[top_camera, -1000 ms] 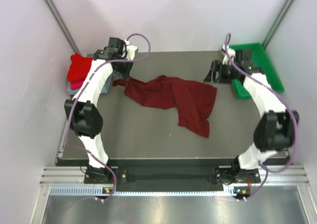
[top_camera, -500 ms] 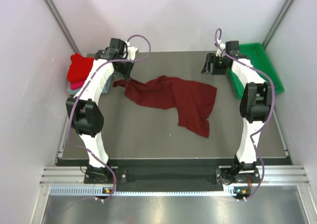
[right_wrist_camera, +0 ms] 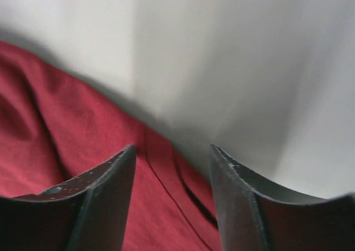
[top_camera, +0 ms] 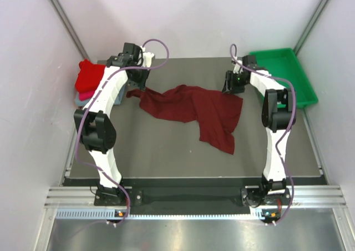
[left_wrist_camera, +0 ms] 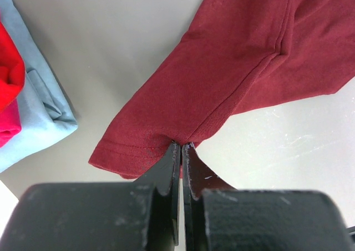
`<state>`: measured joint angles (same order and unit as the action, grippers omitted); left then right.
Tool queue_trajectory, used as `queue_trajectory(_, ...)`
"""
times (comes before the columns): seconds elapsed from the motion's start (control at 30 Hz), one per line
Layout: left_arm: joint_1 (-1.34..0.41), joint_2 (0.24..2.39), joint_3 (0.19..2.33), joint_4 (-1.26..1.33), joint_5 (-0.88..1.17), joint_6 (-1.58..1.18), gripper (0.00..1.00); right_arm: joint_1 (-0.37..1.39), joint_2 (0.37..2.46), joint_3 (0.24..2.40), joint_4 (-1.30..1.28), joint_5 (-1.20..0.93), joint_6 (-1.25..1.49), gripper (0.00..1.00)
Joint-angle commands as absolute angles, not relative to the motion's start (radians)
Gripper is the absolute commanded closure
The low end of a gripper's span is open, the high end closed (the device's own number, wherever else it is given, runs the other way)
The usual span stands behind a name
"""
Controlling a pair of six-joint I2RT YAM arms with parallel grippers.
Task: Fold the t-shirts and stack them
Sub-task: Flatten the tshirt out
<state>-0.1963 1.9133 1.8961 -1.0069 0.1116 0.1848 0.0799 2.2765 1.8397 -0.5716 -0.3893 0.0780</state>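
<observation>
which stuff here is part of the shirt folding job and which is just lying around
Job: maroon t-shirt, sleeve hem pinched by left gripper, right gripper open over it; folded stack: red t-shirt, pink t-shirt, grey-blue t-shirt.
Lying about: green tray.

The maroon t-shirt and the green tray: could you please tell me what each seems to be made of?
The maroon t-shirt looks like soft knit cloth, probably cotton jersey, with a matte finish; it drapes in folds and shows a stitched hem and seams. The green tray is likely moulded plastic, smooth-looking; it has one even colour, a raised rim and rounded corners.
</observation>
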Motion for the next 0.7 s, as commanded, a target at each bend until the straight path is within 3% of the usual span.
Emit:
queue_trajectory(0.0, -0.193, 1.902, 1.898, -1.005, 0.100, 0.179, 1.00, 0.118, 2.299, 1.842, -0.578, -0.393, 0.067, 0.48)
queue_trajectory(0.13, -0.193, 1.901, 1.893, -1.002, 0.091, 0.183, 1.00, 0.133, 2.321, 1.864, -0.580, -0.396, 0.072, 0.69)
queue_trajectory(0.17, -0.193, 1.901, 1.893, -1.002, 0.089, 0.183, 1.00, 0.135, 2.322, 1.868, -0.580, -0.394, 0.071, 0.81)
queue_trajectory(0.27, -0.193, 1.902, 1.894, -0.994, 0.084, 0.183, 1.00, 0.133, 2.321, 1.897, -0.581, -0.362, 0.071, 1.00)
queue_trajectory(0.5, -0.192, 1.951, 1.956, -0.977, 0.098, 0.172, 1.00, 0.109, 2.235, 2.106, -0.580, -0.273, 0.055, 1.00)
queue_trajectory(0.67, -0.186, 1.945, 1.980, -0.948, 0.135, 0.173, 1.00, 0.110, 2.076, 2.132, -0.598, -0.294, 0.015, 1.00)
